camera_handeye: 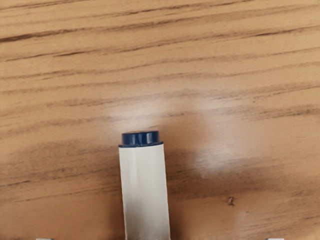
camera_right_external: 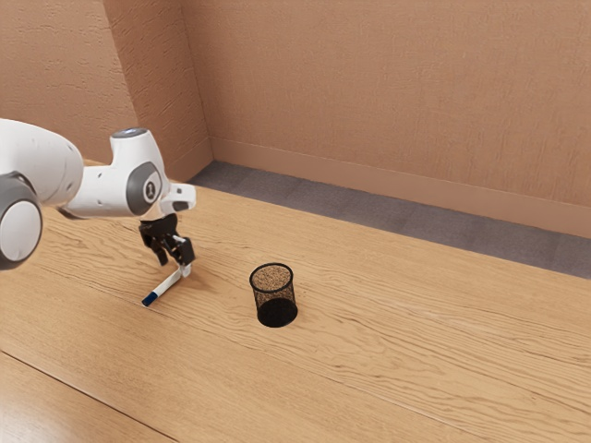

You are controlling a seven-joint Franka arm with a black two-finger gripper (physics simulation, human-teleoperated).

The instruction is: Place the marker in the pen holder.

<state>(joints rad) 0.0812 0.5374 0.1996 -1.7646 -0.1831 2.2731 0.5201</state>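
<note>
The hand [camera_right_external: 176,262], a black two-finger gripper at the end of the white and grey jointed arm [camera_right_external: 97,191], hangs low over the light-brown wood-grained bench [camera_right_external: 416,351], well in from the bench's far edge. Its two fingers stand wide apart, with a gap between them, and it is not clamped on anything. The slim white marker with dark blue ends [camera_right_external: 166,285] is on the bench, its body running slantwise from just under the hand out toward the bench's near edge, the dark blue end pointing that way. In the wrist view a short blue end piece caps the white barrel, which runs back between the spread fingers. Whether either finger brushes the barrel, I cannot tell.

The round black wire-mesh pen holder [camera_right_external: 275,292] stands upright on the bench, to the exterior view's right of the hand and the marker, apart from both, and also well in from the far edge. Its open mouth faces up, and the marker is outside it. Beyond the bench's far edge lies a strip of dark grey floor [camera_right_external: 369,227], and behind that rises a textured reddish-brown wall [camera_right_external: 369,101]. A thin dark seam crosses the bench's near part, nearer the near edge than the marker is
</note>
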